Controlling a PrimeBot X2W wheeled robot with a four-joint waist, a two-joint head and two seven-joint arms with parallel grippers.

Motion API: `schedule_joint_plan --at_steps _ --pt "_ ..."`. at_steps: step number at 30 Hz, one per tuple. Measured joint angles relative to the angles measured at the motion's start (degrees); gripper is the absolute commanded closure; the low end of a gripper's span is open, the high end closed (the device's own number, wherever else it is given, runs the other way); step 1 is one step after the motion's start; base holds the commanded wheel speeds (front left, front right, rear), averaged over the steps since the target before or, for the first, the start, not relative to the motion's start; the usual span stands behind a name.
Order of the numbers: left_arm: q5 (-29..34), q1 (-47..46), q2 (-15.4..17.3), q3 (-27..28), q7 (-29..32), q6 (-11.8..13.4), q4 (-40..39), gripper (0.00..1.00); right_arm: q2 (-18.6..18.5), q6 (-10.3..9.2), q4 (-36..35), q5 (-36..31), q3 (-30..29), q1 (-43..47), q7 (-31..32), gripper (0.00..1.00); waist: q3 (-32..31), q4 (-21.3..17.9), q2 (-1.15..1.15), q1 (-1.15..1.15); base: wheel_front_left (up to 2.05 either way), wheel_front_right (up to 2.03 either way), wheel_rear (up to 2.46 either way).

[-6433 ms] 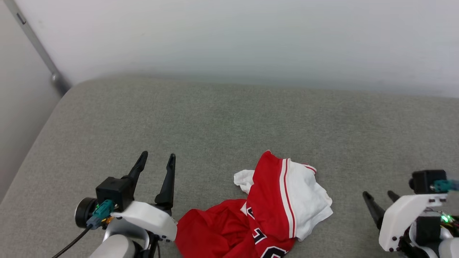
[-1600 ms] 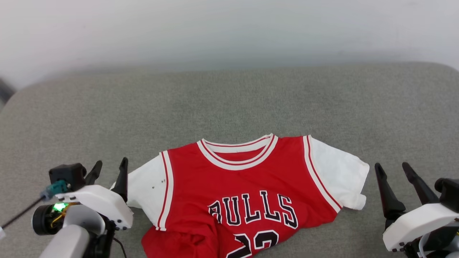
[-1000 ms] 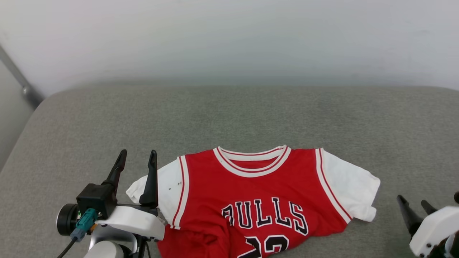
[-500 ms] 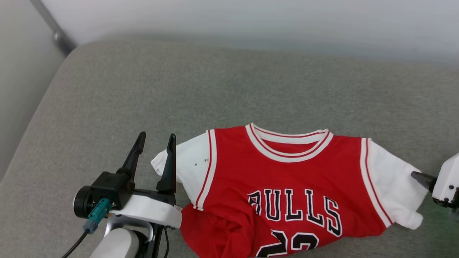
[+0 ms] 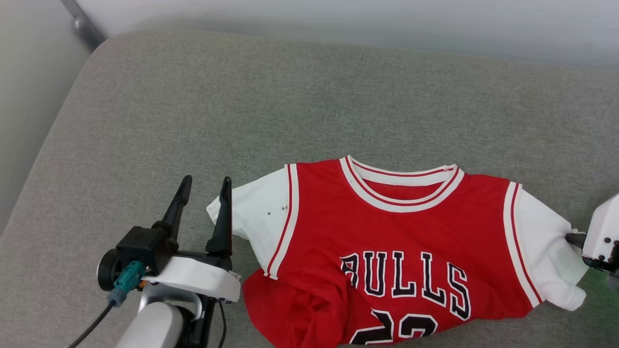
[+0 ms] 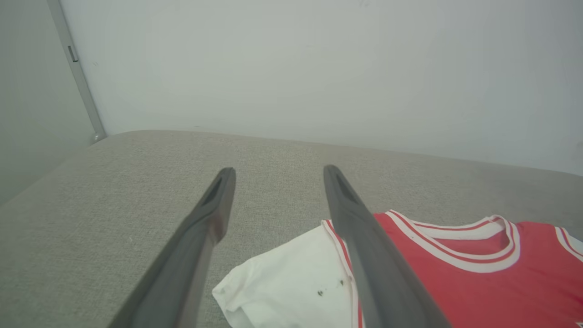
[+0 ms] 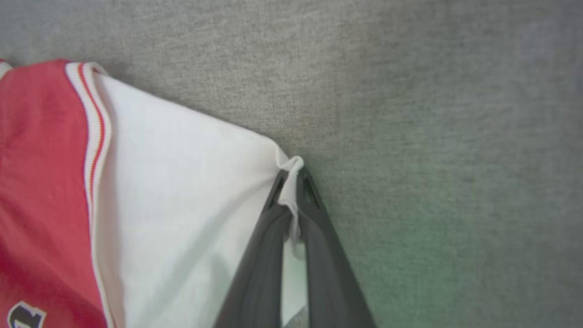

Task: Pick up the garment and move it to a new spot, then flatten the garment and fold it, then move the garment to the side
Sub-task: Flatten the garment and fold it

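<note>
From right wrist, right pincer (image 7: 294,175) pinching garment (image 7: 182,182) sleeve hem, overhead seemingly just touching, left pincer (image 5: 205,181) spread.

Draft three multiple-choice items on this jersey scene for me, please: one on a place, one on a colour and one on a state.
1. Where is the left end effector relative to the jersey?
A. At the outer end of the white sleeve on the robot's left
B. Over the collar
C. On the number

2. What colour are the chest letters?
A. Yellow
B. Black with a white outline
C. Blue

3. What is the state of the right end effector?
A. Open, touching nothing
B. Shut on the collar
C. Shut on the edge of the white sleeve on the robot's right

Answers:
1 A: in the head view its spread fingers stand at that sleeve's tip.
2 B: BULLS reads black, edged in white, on red.
3 C: the right wrist view shows white cloth pinched between its closed fingers.
</note>
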Motion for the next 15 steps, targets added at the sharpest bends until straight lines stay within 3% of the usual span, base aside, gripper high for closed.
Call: schedule_joint_plan --at_steps 6,15 --pt "-4.85 -2.11 3.28 1.13 6.97 -4.09 4.08 0.00 -0.44 0.00 -2.52 0.60 4.19 0.05 -2.85 1.00 -1.89 -1.56 0.00 0.01 0.00 0.00 0.00" --pt "-15.99 -10.09 13.74 1.05 34.85 -13.01 14.50 0.00 -1.58 0.01 -12.61 2.91 11.20 1.16 -3.89 1.00 -3.88 -6.31 0.00 0.00 0.00 0.00 0.00"
